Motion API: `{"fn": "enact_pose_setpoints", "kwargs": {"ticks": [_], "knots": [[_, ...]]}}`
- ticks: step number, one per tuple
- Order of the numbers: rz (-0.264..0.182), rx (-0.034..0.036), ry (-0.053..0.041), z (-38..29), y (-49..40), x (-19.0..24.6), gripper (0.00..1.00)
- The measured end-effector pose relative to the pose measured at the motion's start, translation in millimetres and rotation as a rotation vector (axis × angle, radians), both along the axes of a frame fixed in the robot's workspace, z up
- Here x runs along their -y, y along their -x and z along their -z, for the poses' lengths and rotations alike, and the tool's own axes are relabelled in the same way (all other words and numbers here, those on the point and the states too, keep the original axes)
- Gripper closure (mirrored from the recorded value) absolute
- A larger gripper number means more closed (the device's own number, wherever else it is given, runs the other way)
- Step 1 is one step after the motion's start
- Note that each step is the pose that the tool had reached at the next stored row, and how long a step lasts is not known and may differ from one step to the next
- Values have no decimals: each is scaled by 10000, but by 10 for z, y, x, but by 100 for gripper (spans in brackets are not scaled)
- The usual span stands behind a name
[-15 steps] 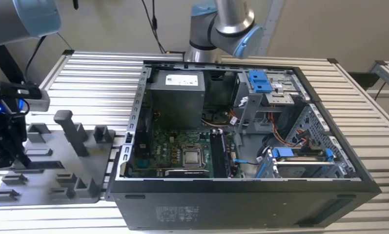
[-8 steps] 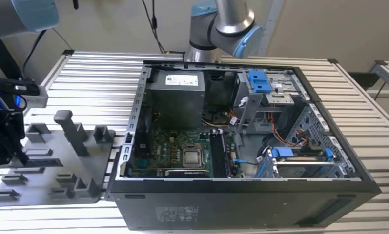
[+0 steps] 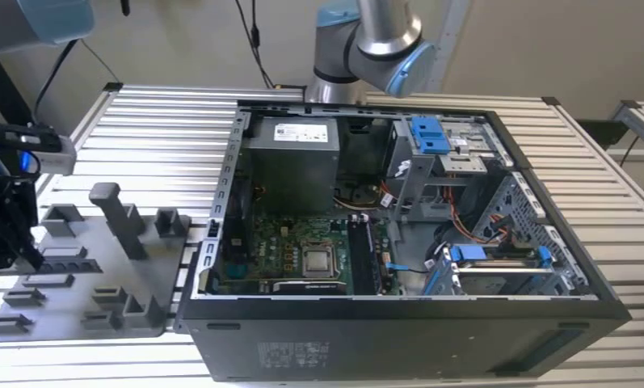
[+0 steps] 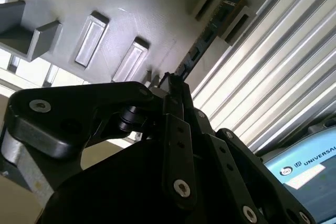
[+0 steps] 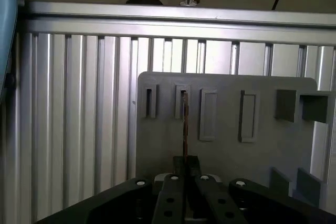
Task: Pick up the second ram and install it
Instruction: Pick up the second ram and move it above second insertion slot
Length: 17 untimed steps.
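The second ram [image 5: 185, 124] is a thin dark strip seen edge-on in the first wrist view, running from my fingertips to a narrow slot in the grey holder plate [image 5: 226, 150]. In the second wrist view the ram [image 4: 202, 43] reaches toward a raised slot block. My gripper [image 5: 186, 162] is shut on the strip's near end, and the black fingers [image 4: 169, 90] pinch it from both sides. I cannot tell whether its far end still sits in the slot. In the exterior view my gripper [image 3: 4, 234] hangs over the holder plate [image 3: 85, 279] at the exterior view's left.
The open computer case [image 3: 580, 267] lies on the slatted metal table [image 3: 160, 137], at the exterior view's right of the holder plate. Inside are the motherboard's memory slots [image 3: 360, 255], a silver CPU [image 3: 319, 260] and blue drive brackets [image 3: 430, 133]. Upright pegs [image 3: 115, 214] stand on the plate.
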<state>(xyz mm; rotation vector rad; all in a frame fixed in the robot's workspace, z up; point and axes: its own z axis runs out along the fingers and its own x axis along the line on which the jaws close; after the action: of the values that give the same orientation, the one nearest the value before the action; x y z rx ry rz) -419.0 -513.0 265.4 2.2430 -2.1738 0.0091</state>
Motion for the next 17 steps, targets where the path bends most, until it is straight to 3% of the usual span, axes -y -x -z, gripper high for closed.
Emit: {"fn": "enact_pose_setpoints", "kwargs": {"ticks": [17], "knots": [[4, 1, -2, -147, 0, 0, 86]]}}
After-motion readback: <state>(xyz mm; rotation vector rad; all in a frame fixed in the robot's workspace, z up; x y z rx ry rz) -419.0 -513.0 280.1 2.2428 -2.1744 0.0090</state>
